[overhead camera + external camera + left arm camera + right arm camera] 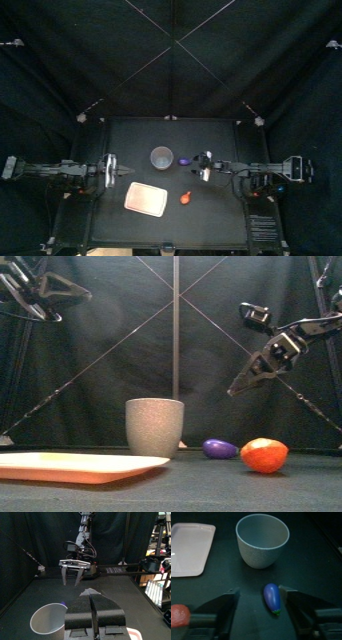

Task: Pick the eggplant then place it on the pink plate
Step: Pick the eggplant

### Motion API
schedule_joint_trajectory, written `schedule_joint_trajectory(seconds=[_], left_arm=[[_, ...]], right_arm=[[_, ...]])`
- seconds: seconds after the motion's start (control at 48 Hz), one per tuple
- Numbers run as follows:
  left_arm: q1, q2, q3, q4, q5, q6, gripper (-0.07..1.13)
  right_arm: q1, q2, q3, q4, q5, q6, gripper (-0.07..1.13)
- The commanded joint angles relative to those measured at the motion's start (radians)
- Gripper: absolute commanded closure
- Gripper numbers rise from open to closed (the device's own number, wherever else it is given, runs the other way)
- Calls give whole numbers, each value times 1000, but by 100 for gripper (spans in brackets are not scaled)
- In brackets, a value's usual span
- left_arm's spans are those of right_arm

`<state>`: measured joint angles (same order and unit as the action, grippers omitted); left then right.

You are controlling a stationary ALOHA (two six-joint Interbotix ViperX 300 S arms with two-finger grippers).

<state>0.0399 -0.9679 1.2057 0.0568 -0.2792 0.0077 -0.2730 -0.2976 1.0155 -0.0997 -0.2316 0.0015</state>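
One step underway — reaching: right gripper, jaws spread, hovers over the eggplant; next, lower and clamp — left gripper rests clenched.

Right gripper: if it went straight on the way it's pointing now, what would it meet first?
Probably the eggplant. It lies just ahead of the right gripper, in line with the gap between its open jaws and slightly off centre. The grey cup stands farther along. How high the gripper is remains unclear.

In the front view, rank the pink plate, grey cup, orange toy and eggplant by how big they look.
Largest first: pink plate, widest, but nearest the camera; grey cup, tallest; orange toy; eggplant, slightly smaller and farther back.
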Motion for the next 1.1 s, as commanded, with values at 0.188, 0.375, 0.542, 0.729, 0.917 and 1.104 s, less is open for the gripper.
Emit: schedule_joint_trajectory(seconds=[0.188,0.375,0.542,0.729,0.917,1.104], left_arm=[[2,3,-11,2,-3,0,108],[2,2,-11,2,-3,0,108],[3,0,-9,2,-3,0,108],[3,0,-8,2,-3,0,108],[3,0,-8,2,-3,0,108],[3,0,-8,0,-3,0,108]], right_arm=[[-81,164,-112,-3,66,-6,1],[-101,275,-183,-23,115,-5,2],[-95,324,-215,-26,127,-2,2],[-95,354,-227,-21,141,2,3],[-92,364,-225,-18,176,0,12],[-81,364,-224,-3,179,2,39]])
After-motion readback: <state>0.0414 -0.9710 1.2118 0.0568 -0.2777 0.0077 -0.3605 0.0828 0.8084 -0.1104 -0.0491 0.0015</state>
